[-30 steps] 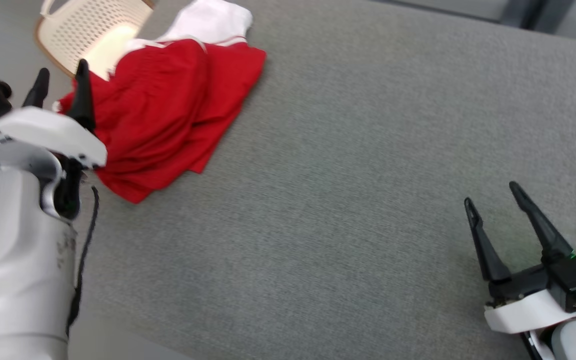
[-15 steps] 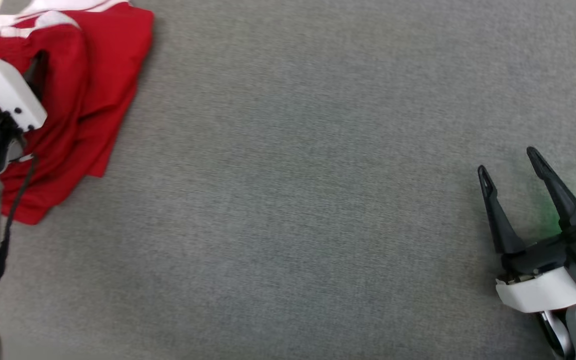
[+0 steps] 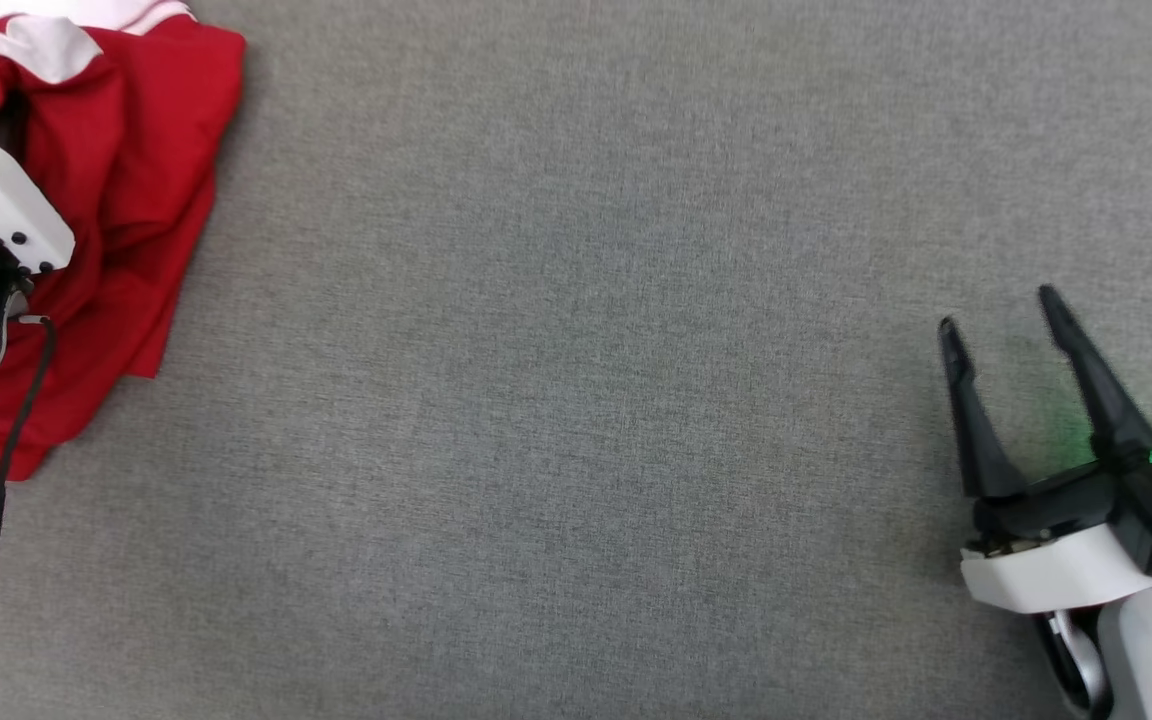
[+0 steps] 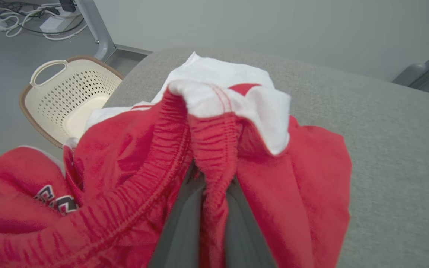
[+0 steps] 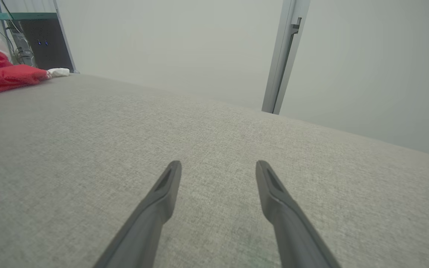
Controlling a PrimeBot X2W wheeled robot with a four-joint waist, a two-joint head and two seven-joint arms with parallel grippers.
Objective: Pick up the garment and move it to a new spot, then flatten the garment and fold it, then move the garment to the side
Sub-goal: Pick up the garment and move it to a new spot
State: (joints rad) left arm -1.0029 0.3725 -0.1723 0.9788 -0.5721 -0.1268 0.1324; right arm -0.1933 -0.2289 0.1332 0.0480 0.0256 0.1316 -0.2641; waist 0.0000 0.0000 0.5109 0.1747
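Garment (image 3: 126,150) lies at the left edge of the surface (image 3: 576,400) (red, white trim). Left wrist view: left gripper (image 4: 212,178) pinches its waistband (image 4: 169,149); head view hides those fingers. Right gripper (image 3: 998,308) gapes empty.

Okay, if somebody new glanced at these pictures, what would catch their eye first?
The bright red garment with white trim, bunched at the far left of the grey padded surface, with the left tool shut on a gathered fold of it. Next, the right tool, open and holding nothing, low at the right over the same surface. A cream perforated basket sits on the floor beyond the garment.
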